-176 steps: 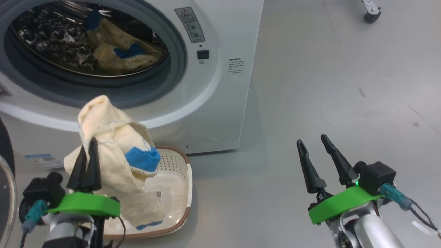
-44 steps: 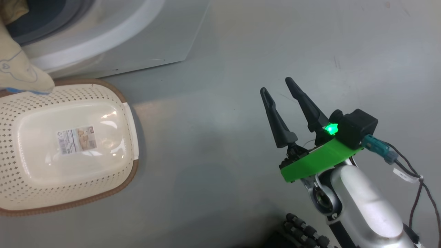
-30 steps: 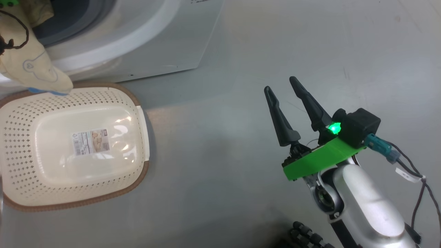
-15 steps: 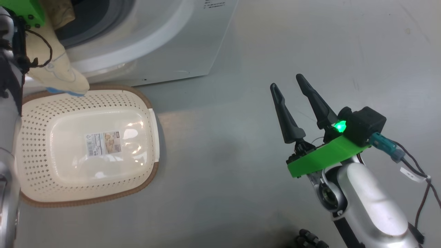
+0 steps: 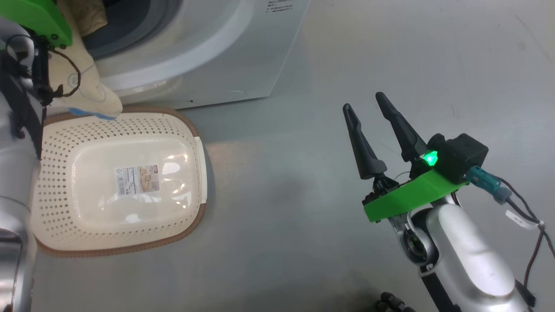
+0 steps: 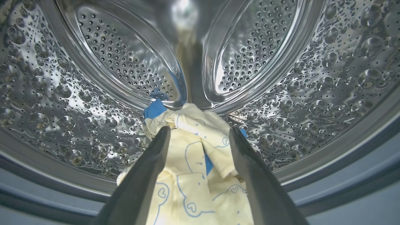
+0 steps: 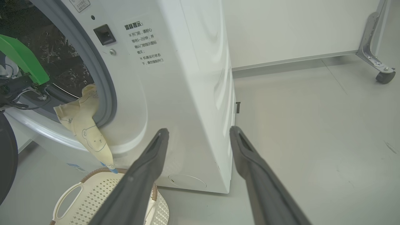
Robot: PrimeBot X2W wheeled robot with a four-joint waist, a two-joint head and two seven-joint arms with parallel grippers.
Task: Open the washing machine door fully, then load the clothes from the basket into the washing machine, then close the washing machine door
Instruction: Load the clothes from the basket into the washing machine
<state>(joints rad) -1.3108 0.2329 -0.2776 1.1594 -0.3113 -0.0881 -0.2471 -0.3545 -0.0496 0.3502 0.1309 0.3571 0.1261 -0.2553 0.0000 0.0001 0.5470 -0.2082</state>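
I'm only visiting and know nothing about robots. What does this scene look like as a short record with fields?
Washing machine: mouth open, steel drum showing
Basket: on the floor, empty
Clothes: cream bear-print garment, partly in the drum, one end hanging outside toward the basket
Left gripper: open, in the drum, garment between its fingers
Right gripper: open, holding nothing, above the floor

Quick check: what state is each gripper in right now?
Left gripper: open at the drum, garment loose between its jaws, not gripped.
Right gripper: open, empty.
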